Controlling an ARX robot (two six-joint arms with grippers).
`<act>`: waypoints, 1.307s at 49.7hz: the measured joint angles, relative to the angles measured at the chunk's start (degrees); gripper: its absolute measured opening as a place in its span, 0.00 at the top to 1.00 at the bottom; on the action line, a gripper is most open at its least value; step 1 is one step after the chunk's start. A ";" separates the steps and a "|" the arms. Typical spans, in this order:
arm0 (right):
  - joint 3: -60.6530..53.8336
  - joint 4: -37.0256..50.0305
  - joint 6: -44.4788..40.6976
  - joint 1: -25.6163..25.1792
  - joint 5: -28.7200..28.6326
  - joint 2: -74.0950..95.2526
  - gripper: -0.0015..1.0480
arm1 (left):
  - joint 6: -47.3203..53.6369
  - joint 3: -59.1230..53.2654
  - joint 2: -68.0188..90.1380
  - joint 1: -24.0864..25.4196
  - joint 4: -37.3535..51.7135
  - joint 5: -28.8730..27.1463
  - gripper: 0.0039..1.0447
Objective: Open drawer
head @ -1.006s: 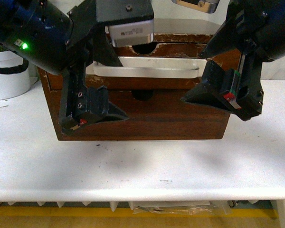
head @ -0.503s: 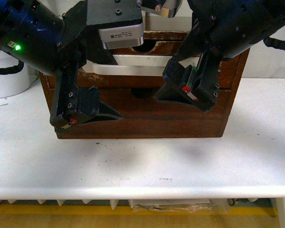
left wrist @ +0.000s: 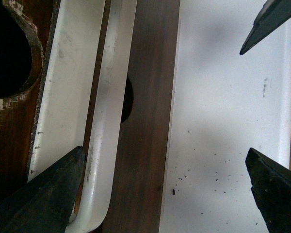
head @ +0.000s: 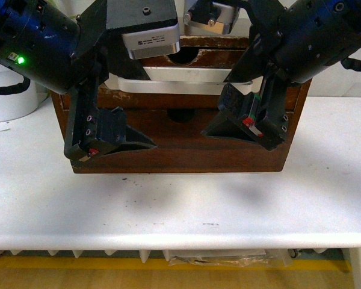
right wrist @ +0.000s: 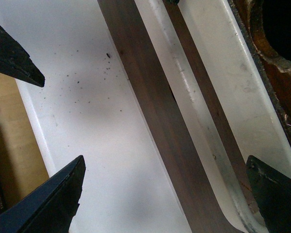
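The drawer (head: 216,61) is the upper front of a dark wooden cabinet, with a scuffed half-round notch and a long white bar handle (head: 186,85). My left gripper (head: 117,108) is open in front of the handle's left end. In the left wrist view (left wrist: 167,194) one finger (left wrist: 48,194) sits by the handle (left wrist: 104,126) and the other over the table. My right gripper (head: 246,99) is open at the handle's right end. In the right wrist view (right wrist: 162,194) its fingers straddle the handle (right wrist: 184,77) without touching it.
The plain lower drawer front (head: 180,147) sits under the handle and shows in both wrist views (left wrist: 145,121) (right wrist: 150,97). The cabinet stands on a white table (head: 180,205), whose front edge is near. A white tub (head: 12,90) stands at the left.
My right gripper swung left from the cabinet's right side to the handle's right end, then shifted slightly right. My left gripper shifted a little left and stayed open.
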 joint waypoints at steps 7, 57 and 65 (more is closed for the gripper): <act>-0.76 0.09 -1.33 -0.35 -1.57 -0.15 0.09 | 1.29 0.07 -0.59 0.00 -2.95 -0.02 0.06; -15.87 1.66 -3.19 2.08 -10.45 -17.40 0.09 | 7.78 -9.14 -18.29 -0.09 -14.19 9.09 0.06; -20.59 7.10 0.85 -0.28 -13.11 -23.87 0.09 | 0.26 -12.46 -23.76 1.81 -7.54 15.89 0.06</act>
